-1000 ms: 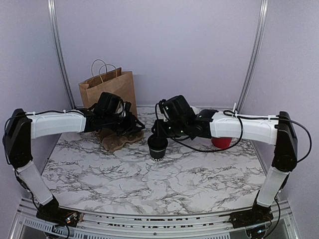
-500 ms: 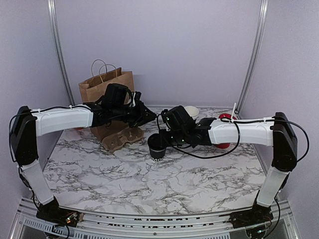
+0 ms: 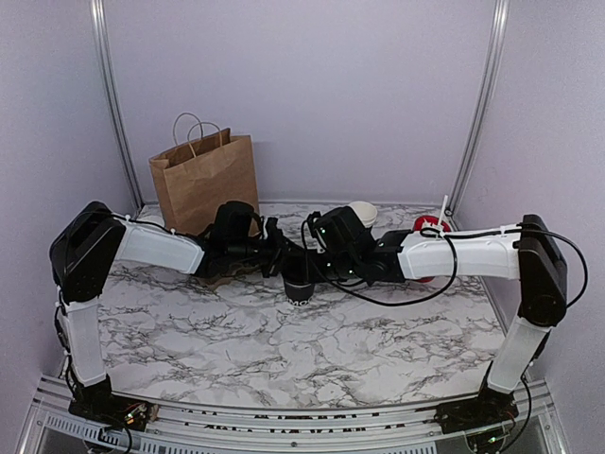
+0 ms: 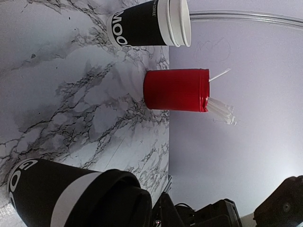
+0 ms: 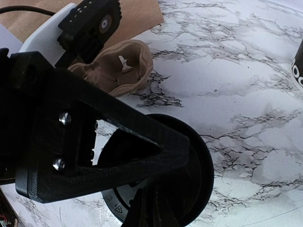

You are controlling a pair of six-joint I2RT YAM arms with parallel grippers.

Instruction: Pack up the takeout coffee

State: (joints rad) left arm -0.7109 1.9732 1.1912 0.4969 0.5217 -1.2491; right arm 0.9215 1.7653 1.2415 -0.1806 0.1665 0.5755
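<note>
Now my right gripper (image 3: 312,271) is closed, with the black lid (image 5: 189,175) just beneath its fingers. The cup (image 4: 42,194) sits against my left gripper (image 3: 282,261); I cannot tell whether that one grips.

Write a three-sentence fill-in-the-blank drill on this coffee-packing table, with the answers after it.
1. The cup holding the white sticks is ____.
2. Seen from the top camera, the brown paper bag stands at the back ____ of the marble table.
3. In the right wrist view, the round lid is ____.
Missing words: red; left; black.
</note>
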